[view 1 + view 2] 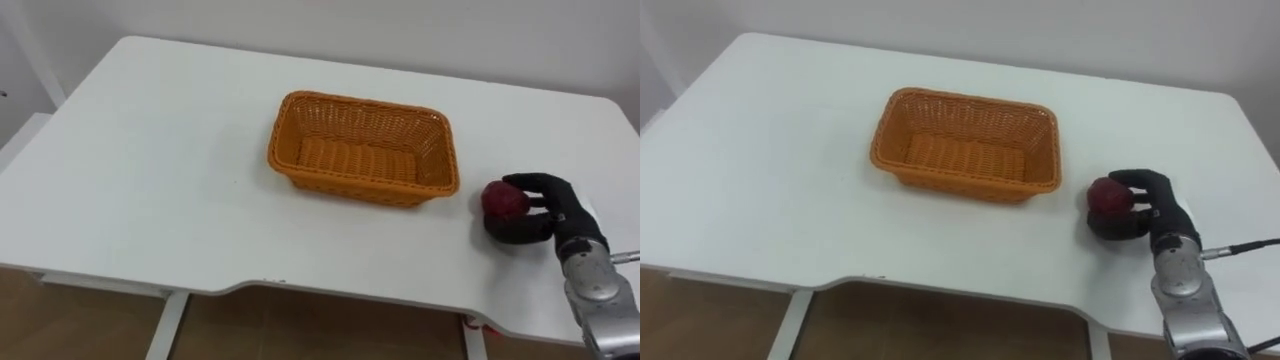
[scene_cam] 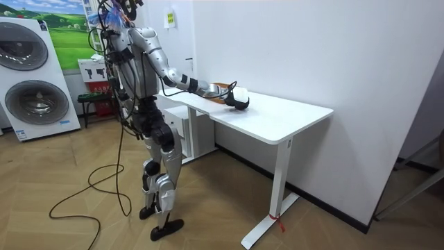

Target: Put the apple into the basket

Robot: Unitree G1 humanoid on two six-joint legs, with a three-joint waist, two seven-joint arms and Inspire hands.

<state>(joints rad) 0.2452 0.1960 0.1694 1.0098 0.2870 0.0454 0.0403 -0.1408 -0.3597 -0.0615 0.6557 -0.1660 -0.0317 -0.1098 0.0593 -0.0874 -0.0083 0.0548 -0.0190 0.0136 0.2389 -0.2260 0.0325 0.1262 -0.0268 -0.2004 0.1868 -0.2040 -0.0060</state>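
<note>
The apple (image 1: 504, 200) is clasped by the curled fingers of the right hand (image 1: 553, 212) on the table (image 1: 150, 170), but has yet to be moved into the empty basket (image 1: 363, 148).

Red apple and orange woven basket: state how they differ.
The round red apple is small and solid; the rectangular orange woven basket is larger, hollow and empty. The right hand curls around the apple; nothing touches the basket. Both are over the white table.
</note>
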